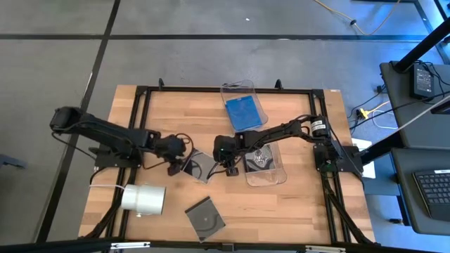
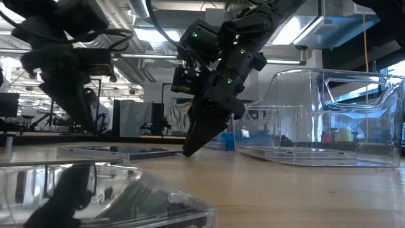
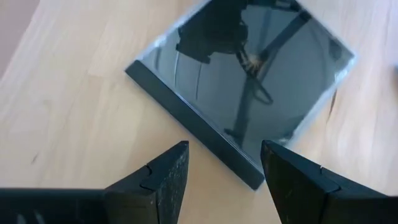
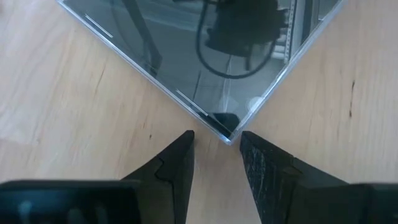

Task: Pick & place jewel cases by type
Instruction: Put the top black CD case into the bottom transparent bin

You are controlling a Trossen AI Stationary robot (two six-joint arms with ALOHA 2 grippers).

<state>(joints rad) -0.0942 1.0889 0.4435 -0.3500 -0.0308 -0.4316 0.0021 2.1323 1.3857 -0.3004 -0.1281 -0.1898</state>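
**Dark jewel case between two grippers**

Dark grey, thin square plastic jewel case (image 1: 200, 167) flat on the wooden table (image 1: 295, 211), mid-table. Left gripper (image 1: 176, 166) at one edge, fingers parted with an open gap, nothing between them. Right gripper (image 1: 229, 167) at the opposite corner, fingers narrowly apart, corner just ahead of the tips, not clamped. Second dark case (image 1: 205, 218) near the front edge. One translucent blue case (image 1: 242, 112) inside a clear rectangular bin (image 1: 228, 89); second clear bin (image 1: 278, 176) beside the right gripper. One white cylindrical roll (image 1: 143, 199) front left.
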